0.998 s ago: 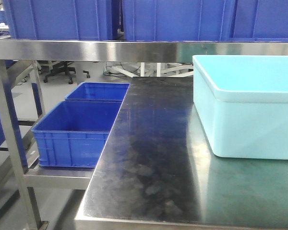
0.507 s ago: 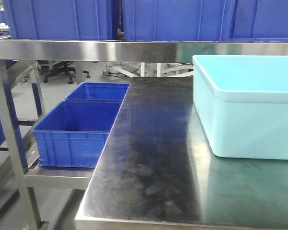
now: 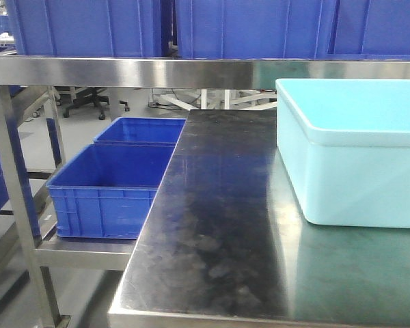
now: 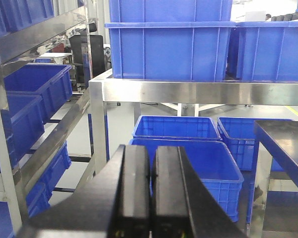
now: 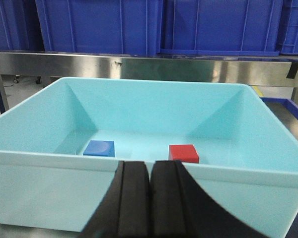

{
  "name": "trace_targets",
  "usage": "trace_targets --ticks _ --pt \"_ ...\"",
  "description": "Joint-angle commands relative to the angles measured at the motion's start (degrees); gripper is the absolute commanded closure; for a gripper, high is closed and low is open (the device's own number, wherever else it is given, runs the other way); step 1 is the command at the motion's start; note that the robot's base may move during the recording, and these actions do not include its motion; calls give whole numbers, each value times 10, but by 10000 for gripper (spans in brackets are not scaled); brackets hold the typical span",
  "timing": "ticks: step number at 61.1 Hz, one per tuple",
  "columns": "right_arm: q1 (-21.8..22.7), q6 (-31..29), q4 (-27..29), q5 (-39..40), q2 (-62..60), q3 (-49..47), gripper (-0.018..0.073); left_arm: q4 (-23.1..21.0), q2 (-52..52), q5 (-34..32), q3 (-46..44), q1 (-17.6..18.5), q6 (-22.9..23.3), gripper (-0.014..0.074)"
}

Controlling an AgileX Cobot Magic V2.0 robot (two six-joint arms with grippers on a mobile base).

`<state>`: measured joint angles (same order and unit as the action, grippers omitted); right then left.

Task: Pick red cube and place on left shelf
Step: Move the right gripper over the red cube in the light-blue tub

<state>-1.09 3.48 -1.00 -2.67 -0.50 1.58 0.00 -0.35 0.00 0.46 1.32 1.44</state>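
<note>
Shows small red cube [image 5: 184, 152] apart from small blue block [image 5: 99, 148] inside pale turquoise plastic tub [image 5: 64, 161] on stainless steel counter [image 3: 219, 225]. Holds right tool [image 5: 150, 167] and left tool [image 4: 152, 151] closed, gripping nothing.

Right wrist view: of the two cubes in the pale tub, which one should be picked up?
The red cube, on the right of the tub floor; the blue cube lies apart to its left.

The left gripper [image 4: 151, 148] is all black. It has two long, flat fingers [image 4: 136, 188] with rounded tops. Lower down, its body spreads out wide on both sides, like a little hill. The right gripper [image 5: 150, 164] looks just the same: black, smooth and a bit shiny.
</note>
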Motion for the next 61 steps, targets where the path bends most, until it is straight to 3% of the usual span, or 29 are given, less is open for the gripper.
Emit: trace_targets --ticks 1,18,39,46,53,61 --pt "3 -1 -6 60 -13 -9 511 0 -8 -50 14 -1 0 495" --pt "3 -1 -6 64 28 -55 511 0 -8 -50 14 -1 0 495" --pt "3 -1 -6 83 256 -254 511 0 -8 -50 14 -1 0 495" --pt "3 -1 -6 48 319 -311 500 0 -8 -50 14 -1 0 495" --pt "3 -1 -6 -57 385 -382 382 0 -8 -50 14 -1 0 495" --pt "3 -1 -11 -167 468 -462 78 0 -8 -50 14 -1 0 495"
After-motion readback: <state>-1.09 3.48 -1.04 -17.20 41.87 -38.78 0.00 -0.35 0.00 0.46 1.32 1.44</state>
